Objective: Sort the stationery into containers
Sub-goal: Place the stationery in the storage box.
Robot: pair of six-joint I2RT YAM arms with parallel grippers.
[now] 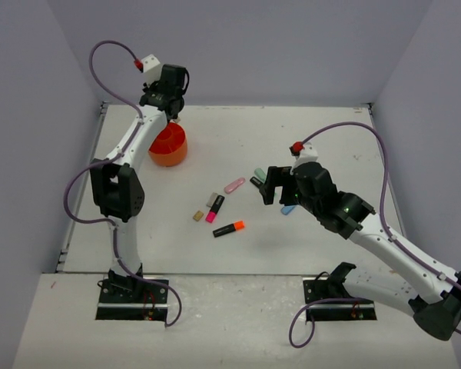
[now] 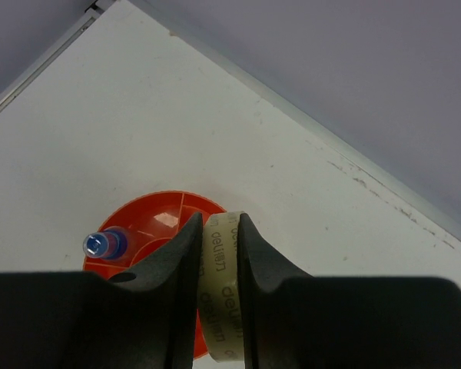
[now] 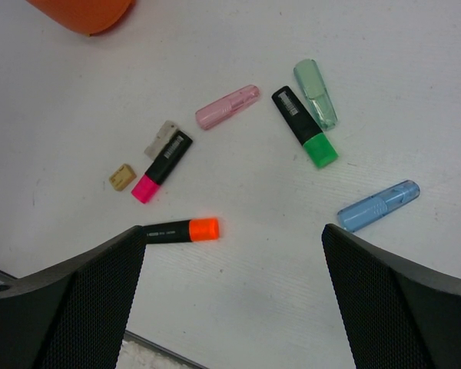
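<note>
White tabletop (image 1: 307, 246), boxed in by pale lilac walls (image 1: 292, 46), carries everything. Toward its far left stands the round orange tub (image 1: 167, 150). The left gripper (image 2: 217, 223) hangs directly above it, jaws pinched on a tan tape ring (image 2: 221, 292). The ring is held on edge between the two black fingers (image 2: 177, 269), its lettered rim facing the wrist camera. Below it the tub's inner dividers show, and a clear blue-capped tube (image 2: 104, 244) stands upright in one compartment. Whether the ring touches the tub I cannot tell.

All other stationery lies loose mid-table, well apart from the tub. The right gripper (image 3: 232, 234) hovers over this scatter with its jaws spread wide, holding nothing. Nearest the gap between them is the orange-ended highlighter (image 3: 180, 230). Beyond it lie the pink-ended highlighter (image 3: 161, 167), a tan block (image 3: 121, 177) just beside it, and a beige block (image 3: 160, 138) touching its black end. Farther on are the pastel pink piece (image 3: 227, 106), the green-ended highlighter (image 3: 304, 127) and the mint piece (image 3: 316, 93), those last two side by side. The blue piece (image 3: 378, 205) lies near the other finger.

From overhead, the right gripper covers part of the green-ended highlighter and the blue piece, and the left arm hides the tub's far rim. The ring's lower end shows just inside the bottom edge of the left wrist view.
</note>
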